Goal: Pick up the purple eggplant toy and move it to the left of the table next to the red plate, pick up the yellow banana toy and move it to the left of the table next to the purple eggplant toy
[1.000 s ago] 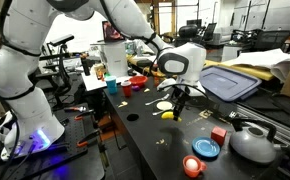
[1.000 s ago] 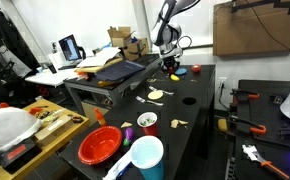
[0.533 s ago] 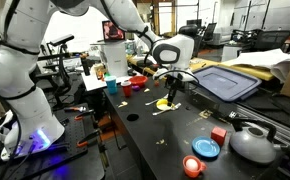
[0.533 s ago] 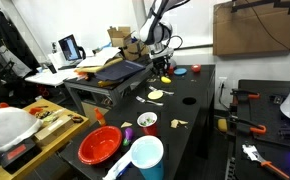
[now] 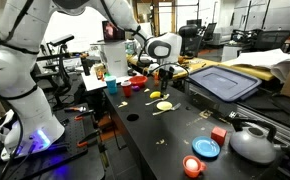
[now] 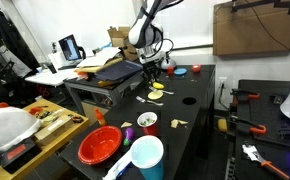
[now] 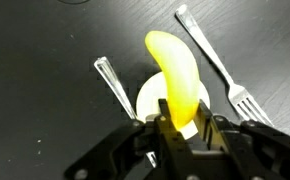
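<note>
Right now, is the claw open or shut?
Shut: in the wrist view the claw grips one end of the yellow banana toy.

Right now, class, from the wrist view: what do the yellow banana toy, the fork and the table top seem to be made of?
The yellow banana toy: likely plastic, smooth with a soft sheen. The fork: probably metal, silvery with bright glints along it. The table: dark matt top, faintly speckled; its material is unclear.

bright yellow banana (image 7: 177, 80), plain black table (image 7: 45, 50), pale whitish disc (image 7: 148, 100), silver fork (image 7: 220, 65), black gripper (image 7: 188, 126). in an exterior view, a red plate (image 6: 100, 145) and what looks like a dark purple eggplant (image 6: 126, 132).
</note>
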`<state>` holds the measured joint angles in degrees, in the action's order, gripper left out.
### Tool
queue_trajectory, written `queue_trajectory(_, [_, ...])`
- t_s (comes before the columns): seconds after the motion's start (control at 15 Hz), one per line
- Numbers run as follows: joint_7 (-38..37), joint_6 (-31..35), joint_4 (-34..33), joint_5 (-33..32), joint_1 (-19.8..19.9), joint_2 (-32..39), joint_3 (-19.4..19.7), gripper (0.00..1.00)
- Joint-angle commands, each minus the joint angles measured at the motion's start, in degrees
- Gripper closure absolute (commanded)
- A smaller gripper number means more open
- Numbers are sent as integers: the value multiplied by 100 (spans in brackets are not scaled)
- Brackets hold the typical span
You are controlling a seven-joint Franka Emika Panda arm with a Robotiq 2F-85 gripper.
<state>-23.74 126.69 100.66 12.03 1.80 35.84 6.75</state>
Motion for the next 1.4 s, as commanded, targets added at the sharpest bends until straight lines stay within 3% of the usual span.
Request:
queue_trajectory(0.0, [-154,-170,155,-58,-170,-230,-88,93])
queue_trajectory(0.47, [-559,-210,-7,-116,-618,-86,-178,93])
queue_trajectory(1.07, [-1234,1284,211,75,-1120,-113,-363,93])
queue_trajectory(1.33, [-1474,1604,291,194,-1209,-116,-485,93])
